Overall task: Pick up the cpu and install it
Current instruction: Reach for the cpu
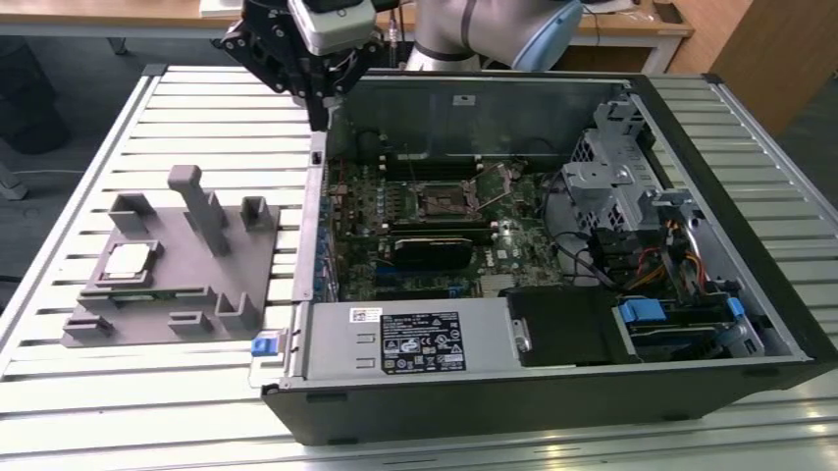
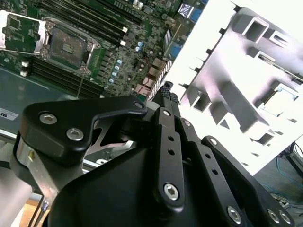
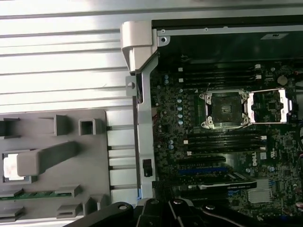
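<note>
The cpu (image 1: 128, 258), a small square chip with a pale silvery top, lies in a recess of the grey plastic fixture (image 1: 196, 285) on the exterior view's left. In the first wrist view the cpu (image 3: 10, 166) is partly covered by a fixture post. My black gripper (image 1: 318, 116) hangs high over the case's far left corner, well away from the chip. Its fingers meet at the tip, shut on nothing, as the second wrist view shows of the gripper (image 2: 165, 90). The motherboard's socket (image 1: 439, 201) (image 3: 225, 109) stands open with its metal frame flipped aside.
The open computer case (image 1: 733, 324) fills the middle and right of the slatted table (image 1: 78, 147). Its upright side wall (image 3: 142, 123) stands between fixture and motherboard. A green memory stick (image 3: 40, 194) sits in the fixture. Drive cages and cables (image 1: 642, 226) crowd the case's right.
</note>
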Controlling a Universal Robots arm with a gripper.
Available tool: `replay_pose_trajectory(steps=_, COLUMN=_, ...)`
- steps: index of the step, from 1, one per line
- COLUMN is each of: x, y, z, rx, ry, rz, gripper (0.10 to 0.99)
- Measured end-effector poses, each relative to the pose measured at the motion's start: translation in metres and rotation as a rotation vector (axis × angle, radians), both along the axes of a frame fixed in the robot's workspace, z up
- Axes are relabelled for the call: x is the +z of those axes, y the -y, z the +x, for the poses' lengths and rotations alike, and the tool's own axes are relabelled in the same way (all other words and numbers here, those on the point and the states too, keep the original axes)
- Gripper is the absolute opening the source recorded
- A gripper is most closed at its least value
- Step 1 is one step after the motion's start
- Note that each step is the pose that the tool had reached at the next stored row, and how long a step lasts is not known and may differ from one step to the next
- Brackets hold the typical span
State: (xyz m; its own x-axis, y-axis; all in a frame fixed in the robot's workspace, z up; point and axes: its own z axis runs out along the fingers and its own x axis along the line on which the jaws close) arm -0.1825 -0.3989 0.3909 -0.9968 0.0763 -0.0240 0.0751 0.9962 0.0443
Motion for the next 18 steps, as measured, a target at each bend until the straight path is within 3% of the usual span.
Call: replay_pose_trajectory(steps=18, x=-0.0009, y=0.0, z=-0.0198, rx=0.0, ry=-0.0008, rz=0.0, gripper=0.106)
